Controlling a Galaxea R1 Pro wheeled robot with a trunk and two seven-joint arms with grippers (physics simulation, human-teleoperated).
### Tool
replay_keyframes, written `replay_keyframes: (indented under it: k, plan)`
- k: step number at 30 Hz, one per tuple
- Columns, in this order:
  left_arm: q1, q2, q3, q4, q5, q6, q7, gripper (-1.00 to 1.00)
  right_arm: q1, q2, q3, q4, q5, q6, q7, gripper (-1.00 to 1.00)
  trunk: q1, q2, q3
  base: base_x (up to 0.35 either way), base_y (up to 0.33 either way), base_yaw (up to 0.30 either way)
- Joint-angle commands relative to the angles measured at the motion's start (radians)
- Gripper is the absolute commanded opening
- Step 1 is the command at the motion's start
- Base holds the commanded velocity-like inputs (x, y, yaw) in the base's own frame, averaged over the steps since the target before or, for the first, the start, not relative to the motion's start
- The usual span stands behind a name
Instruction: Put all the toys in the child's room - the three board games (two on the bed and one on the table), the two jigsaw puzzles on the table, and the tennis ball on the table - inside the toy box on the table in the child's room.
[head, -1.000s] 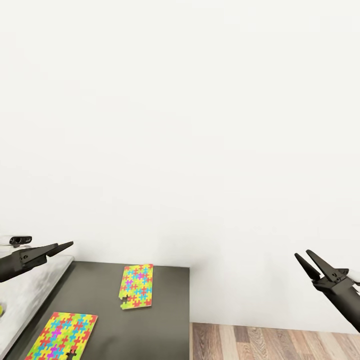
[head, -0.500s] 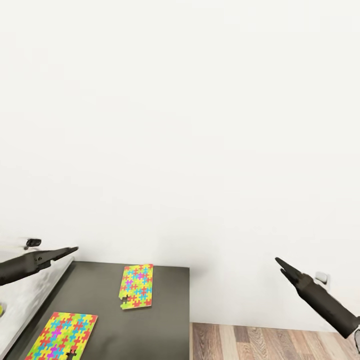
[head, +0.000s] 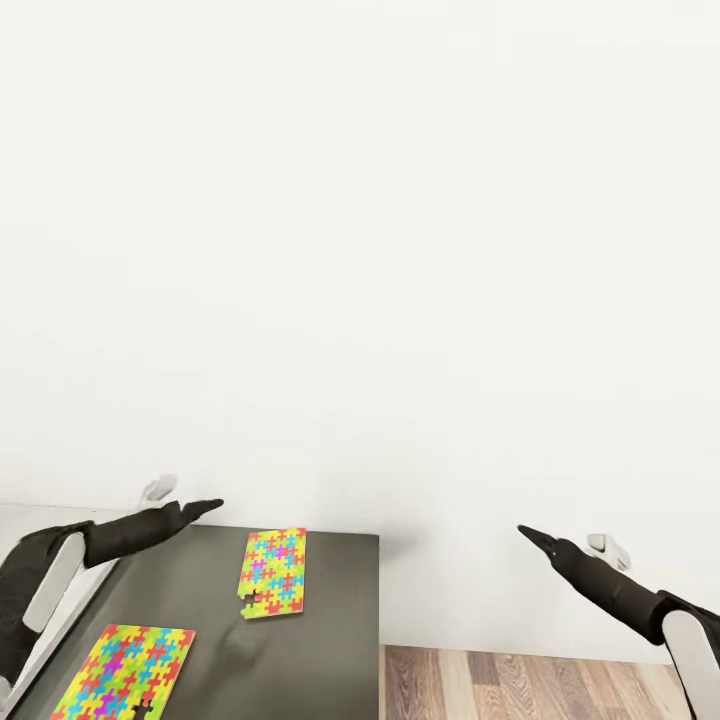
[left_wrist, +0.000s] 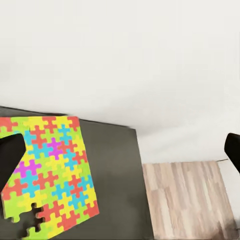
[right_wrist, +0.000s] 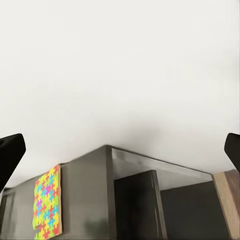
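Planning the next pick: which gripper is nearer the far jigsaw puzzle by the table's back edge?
Left. The left gripper hangs just beside and above the far jigsaw puzzle, over the table. The right gripper is off past the table's edge, above the wooden floor.

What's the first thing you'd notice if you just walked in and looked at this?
The two bright rainbow-coloured jigsaw puzzles lying flat on the dark table: the smaller one nearer the white wall, the bigger one closer to the robot. Then the two black arms reaching forward, the left gripper above the table, the right gripper out over the wooden floor.
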Motion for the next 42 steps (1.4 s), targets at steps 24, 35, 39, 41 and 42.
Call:
replay_keyframes:
  k: [24, 35, 39, 41, 42]
  plan:
    - [-0.45, -0.239, -0.186, 0.495, -0.201, 0.031, 0.585, 1.0, -0.003, 0.001, 0.063, -0.044, 0.153, 0.009, 0.002, 1.0, 0.001, -0.002, -0.005, 0.0, 0.0, 0.0]
    - [-0.463, -0.255, -0.188, 0.501, -0.243, 0.008, 0.585, 1.0, -0.005, -0.003, 0.062, -0.035, 0.155, 0.023, 0.001, 1.0, 0.001, -0.002, -0.022, 0.0, 0.0, 0.0]
    - [-0.463, -0.252, -0.19, 0.501, -0.243, -0.003, 0.585, 1.0, -0.005, -0.003, 0.062, -0.034, 0.155, 0.026, 0.0, 1.0, 0.001, -0.002, -0.029, 0.0, 0.0, 0.0]
    - [-0.463, -0.251, -0.191, 0.501, -0.244, -0.005, 0.584, 1.0, -0.005, -0.003, 0.062, -0.034, 0.155, 0.026, 0.0, 1.0, 0.001, -0.002, -0.032, 0.0, 0.0, 0.0]
    - [-0.463, -0.251, -0.191, 0.501, -0.244, -0.006, 0.584, 1.0, -0.005, -0.003, 0.062, -0.034, 0.155, 0.026, 0.0, 1.0, 0.001, -0.002, -0.034, 0.0, 0.0, 0.0]
